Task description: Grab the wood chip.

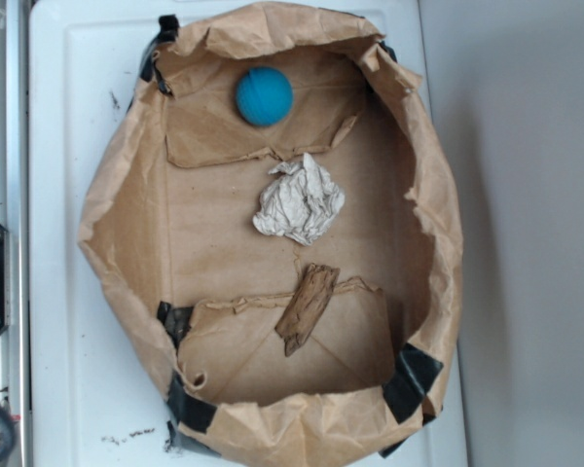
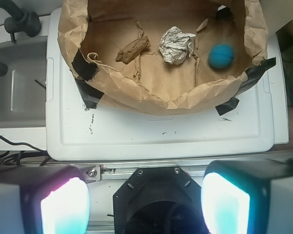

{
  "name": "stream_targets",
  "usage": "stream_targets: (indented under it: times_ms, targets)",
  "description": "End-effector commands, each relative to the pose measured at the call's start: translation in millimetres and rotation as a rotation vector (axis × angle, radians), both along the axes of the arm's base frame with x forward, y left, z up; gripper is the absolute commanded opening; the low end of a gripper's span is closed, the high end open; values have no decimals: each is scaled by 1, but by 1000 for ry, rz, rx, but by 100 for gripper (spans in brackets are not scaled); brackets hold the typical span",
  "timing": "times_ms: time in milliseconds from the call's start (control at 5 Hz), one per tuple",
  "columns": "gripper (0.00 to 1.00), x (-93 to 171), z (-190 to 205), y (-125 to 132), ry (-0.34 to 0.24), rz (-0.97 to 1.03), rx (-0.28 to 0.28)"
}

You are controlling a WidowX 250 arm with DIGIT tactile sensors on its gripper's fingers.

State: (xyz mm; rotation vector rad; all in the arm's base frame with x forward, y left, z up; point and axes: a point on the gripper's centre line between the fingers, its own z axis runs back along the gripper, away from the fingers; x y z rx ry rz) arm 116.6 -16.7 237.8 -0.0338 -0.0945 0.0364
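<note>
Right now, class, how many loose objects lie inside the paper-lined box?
3. A blue ball sits at one end, a crumpled paper wad lies in the middle, and the wood chip rests at the other end on a cardboard flap. Nothing seems hidden.

You see the gripper (image 2: 145, 204) cut off by the wrist view's bottom edge, its fingers (image 2: 64, 207) blurred and glowing; the blue ball (image 2: 220, 55) looks clear.

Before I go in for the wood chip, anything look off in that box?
Nothing spilled. The paper-lined box has torn cardboard flaps, and the wood chip lies askew across one flap's ragged edge, apart from the paper wad.
</note>
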Motion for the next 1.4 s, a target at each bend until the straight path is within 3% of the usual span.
stream_targets:
  times_ms: [0,200,400,600,1200]
  targets:
    - [100,0,0,0,0,0,0]
    - [100,49,-1,-6,-4,208,16]
    - [100,82,-13,-14,-18,391,65]
    - [100,117,-32,-15,11,545,92]
    - [100,117,-32,-15,11,545,92]
